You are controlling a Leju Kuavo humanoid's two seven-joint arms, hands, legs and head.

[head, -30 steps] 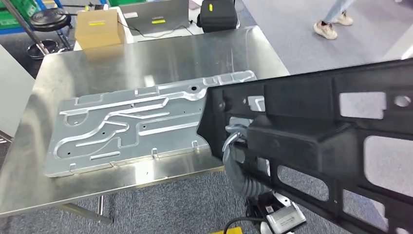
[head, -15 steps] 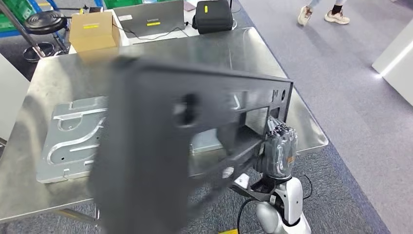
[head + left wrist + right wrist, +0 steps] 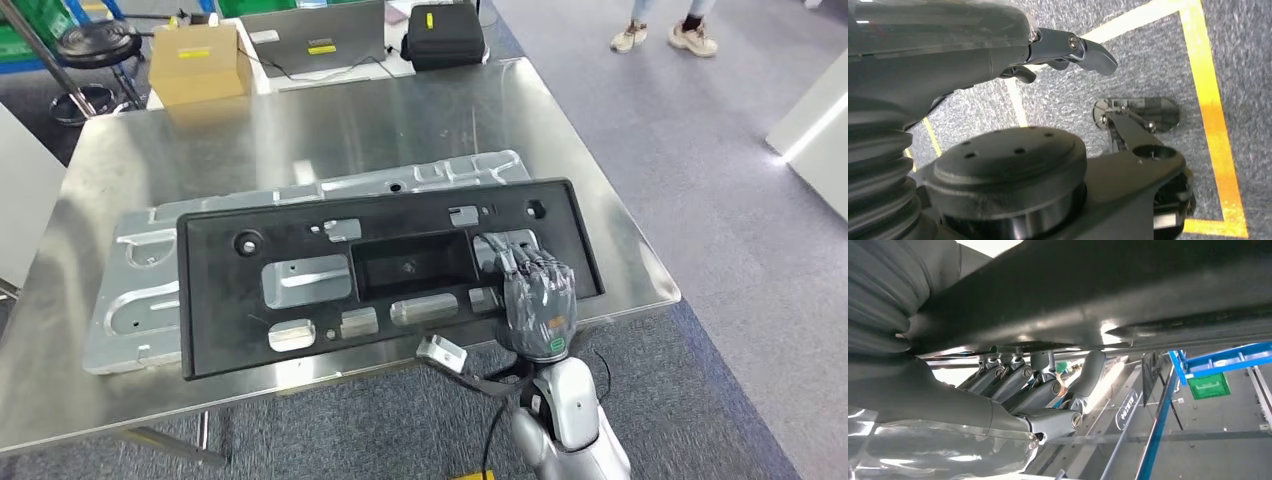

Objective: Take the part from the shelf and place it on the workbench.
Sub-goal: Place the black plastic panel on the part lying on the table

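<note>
The black plastic part [image 3: 400, 215], a long panel with several cut-outs, is held above the embossed silver plate [image 3: 130, 290] on the steel workbench [image 3: 300, 120]. My right hand [image 3: 537, 300] grips the part's near right edge, with the fingers [image 3: 520, 262] laid over its top. In the right wrist view the part [image 3: 1098, 290] spans the picture, and the fingers of the right hand [image 3: 1038, 390] reach over its top side. My left hand [image 3: 998, 55] hangs over the floor with nothing in it and its thumb held out.
A cardboard box [image 3: 198, 62], a laptop [image 3: 315, 38] and a black case [image 3: 443, 35] stand at the bench's far edge. A stool [image 3: 95, 45] stands at the far left. A person's feet [image 3: 665, 38] are on the carpet at the far right.
The black part, tilted up close to the camera before, has swung down and is now held above the silver plate. My right hand came down with it, still gripping.
</note>
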